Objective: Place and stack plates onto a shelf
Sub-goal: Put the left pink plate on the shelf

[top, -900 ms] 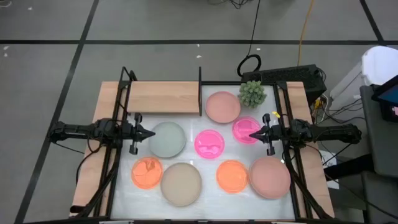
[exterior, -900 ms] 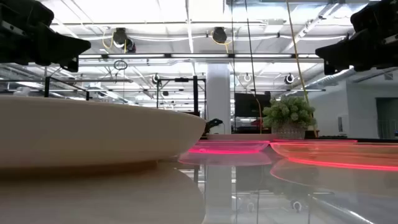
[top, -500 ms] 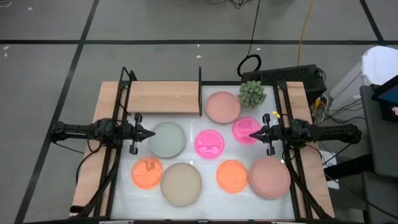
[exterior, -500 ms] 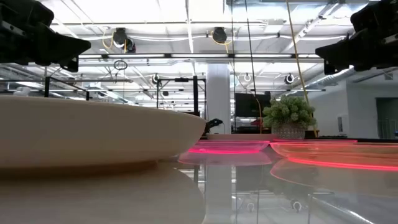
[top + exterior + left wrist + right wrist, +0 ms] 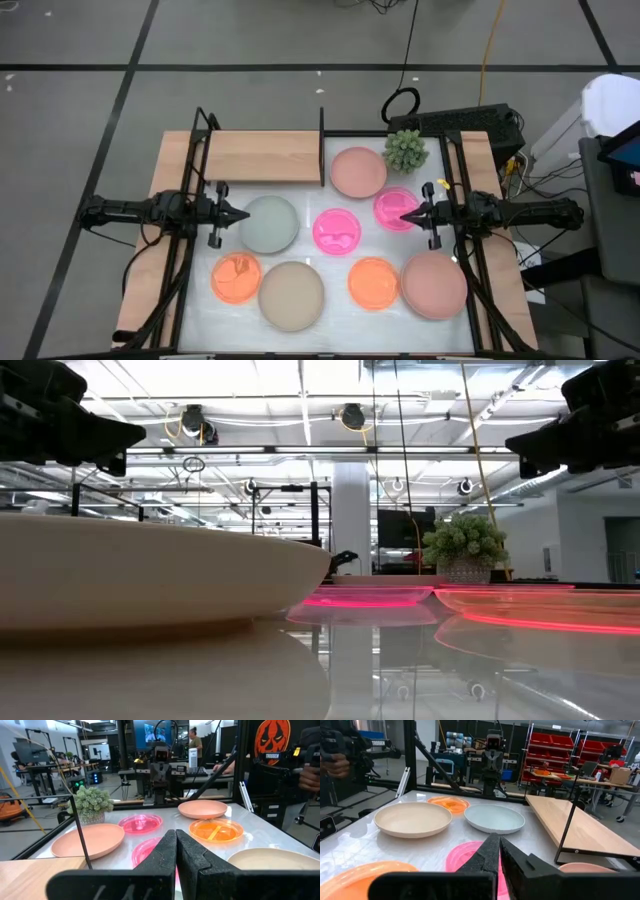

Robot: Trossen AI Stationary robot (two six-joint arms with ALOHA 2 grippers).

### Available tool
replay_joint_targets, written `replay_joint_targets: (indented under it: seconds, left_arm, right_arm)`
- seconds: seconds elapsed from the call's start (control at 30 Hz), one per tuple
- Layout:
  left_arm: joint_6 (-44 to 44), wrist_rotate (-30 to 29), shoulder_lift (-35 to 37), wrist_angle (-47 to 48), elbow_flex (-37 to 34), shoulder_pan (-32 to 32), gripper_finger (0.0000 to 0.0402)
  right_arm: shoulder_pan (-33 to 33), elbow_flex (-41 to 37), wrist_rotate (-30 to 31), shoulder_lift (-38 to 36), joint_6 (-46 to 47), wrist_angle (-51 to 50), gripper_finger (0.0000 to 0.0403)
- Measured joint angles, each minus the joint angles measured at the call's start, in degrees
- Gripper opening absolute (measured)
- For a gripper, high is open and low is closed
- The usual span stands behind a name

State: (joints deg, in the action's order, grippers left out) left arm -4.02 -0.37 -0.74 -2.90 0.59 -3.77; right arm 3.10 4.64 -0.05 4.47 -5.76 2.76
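Observation:
Several round plates lie flat on the white tabletop (image 5: 330, 320): a grey-green one (image 5: 269, 223), two neon pink ones (image 5: 338, 231) (image 5: 396, 208), two orange ones (image 5: 236, 277) (image 5: 373, 282), a beige one (image 5: 291, 295) and two pale pink ones (image 5: 358, 171) (image 5: 434, 284). The wooden shelf (image 5: 262, 157) stands at the far left, bare. My left gripper (image 5: 243, 214) is shut and empty, raised beside the grey-green plate's left edge. My right gripper (image 5: 405, 215) is shut and empty, raised over the smaller neon pink plate. Their shut fingers show in the wrist views (image 5: 176, 837) (image 5: 499, 840).
A spiky green plant (image 5: 405, 150) stands at the far right, next to a pale pink plate. Black frame rails (image 5: 170, 270) (image 5: 478, 270) run along the table's left and right sides. The shelf's black uprights (image 5: 322, 145) rise at its ends. People stand in the room beyond (image 5: 195, 742).

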Motion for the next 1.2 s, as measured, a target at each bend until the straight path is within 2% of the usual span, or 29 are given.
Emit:
replay_joint_targets:
  seconds: [0.2, 0.43, 0.63, 0.73, 0.93, 1.2]
  left_arm:
    - [0.09, 0.01, 0.01, -0.02, -0.01, 0.0, 0.0003]
    - [0.14, -0.01, -0.01, -0.07, -0.01, 0.0, 0.0004]
    - [0.21, -0.03, 0.0, -0.01, 0.0, 0.0, 0.0004]
    - [0.3, -0.03, -0.01, 0.15, -0.01, 0.0, 0.0004]
    - [2.65, -1.6, -0.01, 0.16, 0.0, 0.0, 0.0004]
    - [4.79, -2.67, -0.01, 0.2, 0.01, 0.0, 0.0004]
  right_arm:
    - [0.01, 8.42, 1.65, 6.5, -1.46, -2.56, 0.0]
    - [0.01, 24.15, 5.17, 16.27, 0.43, -10.89, 0.0]
    - [0.01, 35.26, 6.49, 22.99, 0.52, -12.74, 0.0]
    - [-0.01, 39.0, 6.68, 25.65, 0.43, -15.09, 0.0]
    - [-0.01, 46.2, 13.58, 31.81, 4.34, -25.15, 0.0]
    - [-0.01, 48.35, 13.81, 36.32, 6.7, -26.51, 0.0]
